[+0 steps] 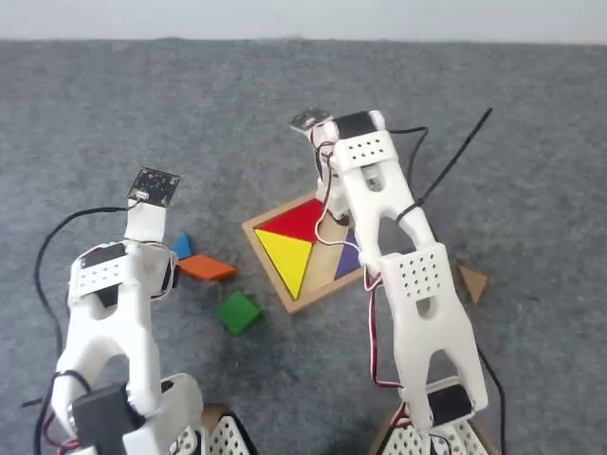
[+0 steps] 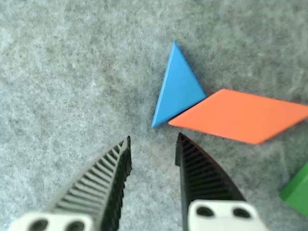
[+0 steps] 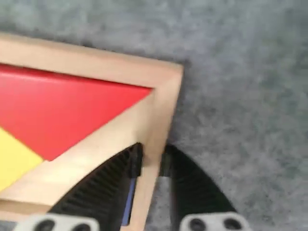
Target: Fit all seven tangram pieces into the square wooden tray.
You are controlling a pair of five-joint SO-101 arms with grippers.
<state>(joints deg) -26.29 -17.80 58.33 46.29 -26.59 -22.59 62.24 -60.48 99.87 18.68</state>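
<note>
The square wooden tray (image 1: 267, 248) lies mid-table and holds a red triangle (image 1: 296, 221), a yellow triangle (image 1: 288, 254) and a purple piece (image 1: 347, 258). My right gripper (image 3: 153, 151) straddles the tray's rim (image 3: 161, 115) at a corner, one finger inside and one outside, closed on it. The red triangle (image 3: 62, 108) lies beside it. My left gripper (image 2: 153, 143) hangs open over the carpet just short of a blue triangle (image 2: 178, 89). That triangle touches an orange parallelogram (image 2: 240, 115). A green square (image 1: 237, 312) lies in front of them.
A brown triangle (image 1: 471, 282) sits alone on the grey carpet to the right of the tray, beside the right arm (image 1: 417, 284). Cables trail from both arms. Open carpet stretches across the back of the table.
</note>
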